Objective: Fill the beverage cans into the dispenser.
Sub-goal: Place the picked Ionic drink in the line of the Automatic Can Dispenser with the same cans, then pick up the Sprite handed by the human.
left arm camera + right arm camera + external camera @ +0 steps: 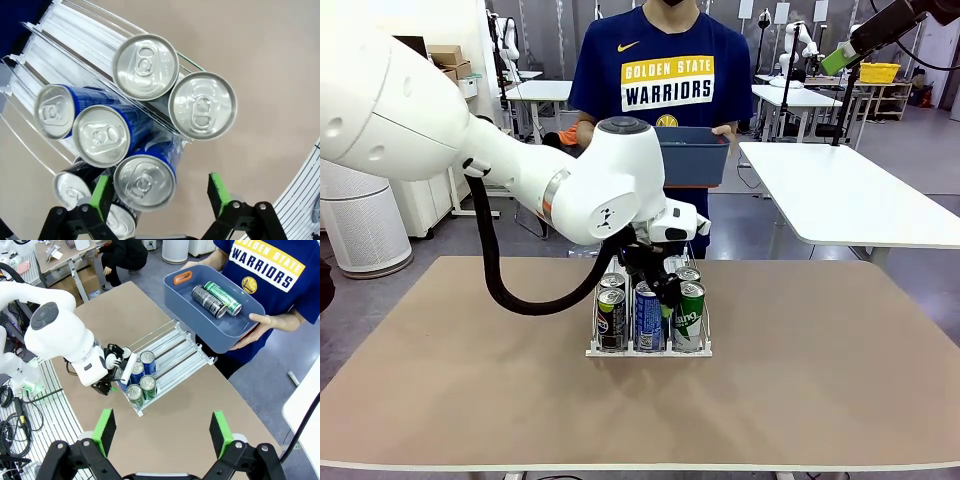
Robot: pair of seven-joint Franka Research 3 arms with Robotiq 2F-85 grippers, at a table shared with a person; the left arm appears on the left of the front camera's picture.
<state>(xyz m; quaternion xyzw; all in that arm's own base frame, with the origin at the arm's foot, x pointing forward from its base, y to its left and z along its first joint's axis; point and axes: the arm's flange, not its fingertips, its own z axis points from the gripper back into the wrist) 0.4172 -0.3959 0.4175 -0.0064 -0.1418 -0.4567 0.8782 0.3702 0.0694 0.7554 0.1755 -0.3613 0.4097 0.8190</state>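
Note:
The dispenser (649, 349) stands at mid-table with several beverage cans upright in its lanes: a black can (611, 320), a blue can (648, 318) and a green can (688, 318) in front, others behind. My left gripper (655, 287) hangs over them. In the left wrist view it (159, 192) is open, its green pads (102, 194) either side of a blue can (145, 182) without pinching it. The clear lanes (65, 45) run on behind. My right gripper (162, 432) is open and bare, high above the table, looking down on the dispenser (172, 357).
A person at the far side holds a blue-grey bin (220, 327) with a black can (206, 301) and a green can (223, 297) lying in it. The bin (692, 155) is held above the table's far edge. My left arm (62, 337) reaches in from the side.

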